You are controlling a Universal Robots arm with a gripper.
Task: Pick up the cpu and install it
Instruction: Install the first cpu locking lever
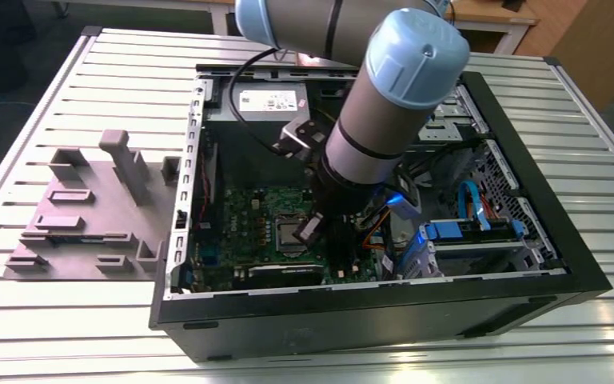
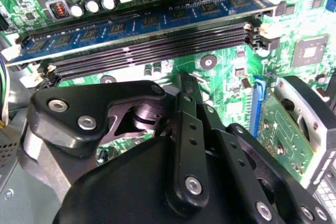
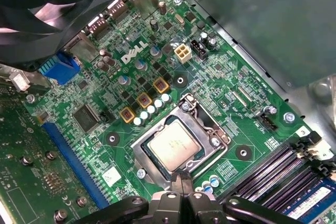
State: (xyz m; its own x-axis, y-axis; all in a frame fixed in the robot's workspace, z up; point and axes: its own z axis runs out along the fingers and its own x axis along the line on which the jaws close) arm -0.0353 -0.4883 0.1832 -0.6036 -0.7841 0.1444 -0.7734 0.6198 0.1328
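Looking from the wrist outward: end effector [image 3: 181,184] has its fingertips pinched together, holding nothing, right at the socket edge. Cpu [image 3: 172,143] already lies flat in the socket frame [image 3: 181,141] on the motherboard [image 3: 105,103]; placement looks done. Can't tell whether it's locked down.

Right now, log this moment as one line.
arm: inside PC case | tool: beside socket frame, above motherboard | cpu: seated in socket, uncovered
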